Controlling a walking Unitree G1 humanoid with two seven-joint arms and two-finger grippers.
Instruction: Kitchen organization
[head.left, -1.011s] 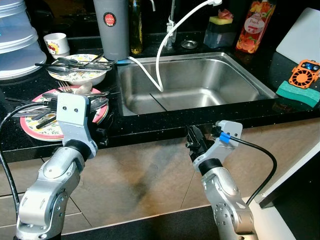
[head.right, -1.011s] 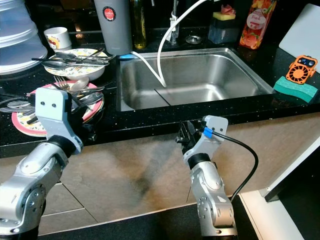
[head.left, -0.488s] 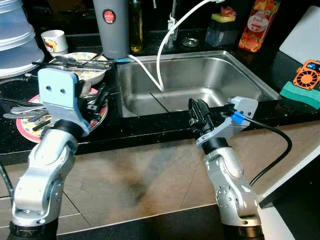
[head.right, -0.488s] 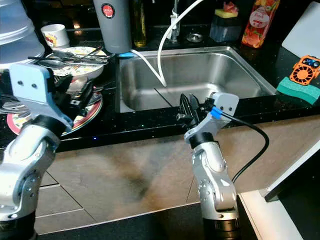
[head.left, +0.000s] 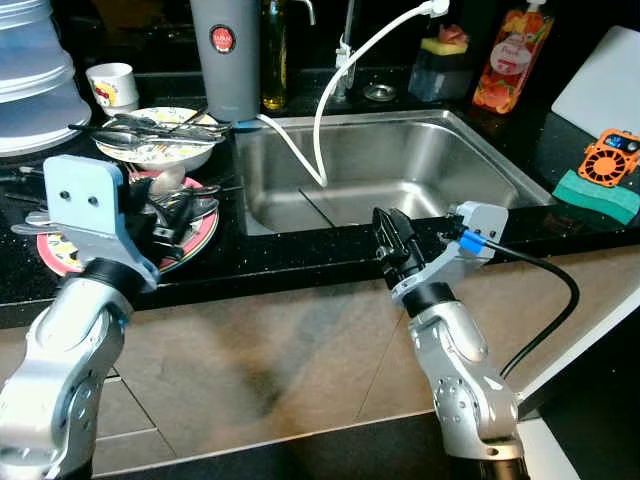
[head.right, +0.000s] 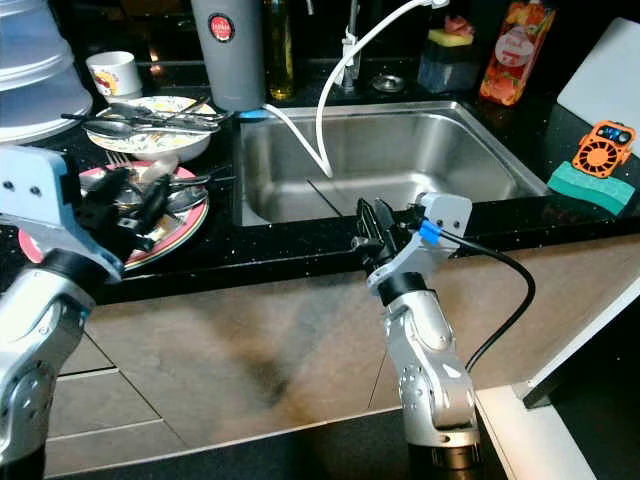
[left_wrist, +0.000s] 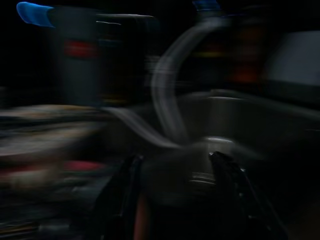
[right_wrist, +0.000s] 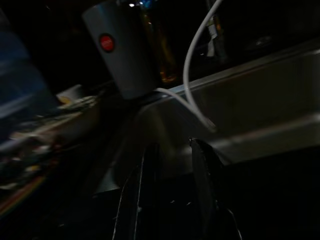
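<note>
Left eye view: the left hand (head.left: 175, 212) hangs over the near edge of a pink-rimmed plate (head.left: 205, 225) on the black worktop (head.left: 300, 255). Its black fingers are a little apart and close on nothing; whether they touch the cutlery (head.left: 195, 190) lying on that plate cannot be told. Just behind the plate stands a patterned bowl (head.left: 160, 150) with more forks and spoons laid across it, and behind that a small white cup (head.left: 112, 85) and a grey flask (head.left: 224, 55) with a red badge. The steel sink (head.left: 400, 165) is to the right, with a white hose (head.left: 335, 90) curving down into it. The right hand (head.left: 390, 240) is raised at the worktop's front edge before the sink, its fingers close together with a slim gap, gripping nothing. On the far right lie a green sponge (head.left: 598, 190) and an orange fan (head.left: 610, 152).

Right eye view: the same layout; a juice bottle (head.right: 510, 50) and a sponge holder (head.right: 446, 55) stand behind the sink.

Left wrist view: dark and blurred. Two black fingers (left_wrist: 227, 185) stand well apart with only empty air between them, pointing toward the sink and the pale hose beyond.

Right wrist view: two black fingers (right_wrist: 202, 185) stand slightly apart, empty, aimed at the sink's rim, with the flask and hose above and the plates off to one side.
</note>
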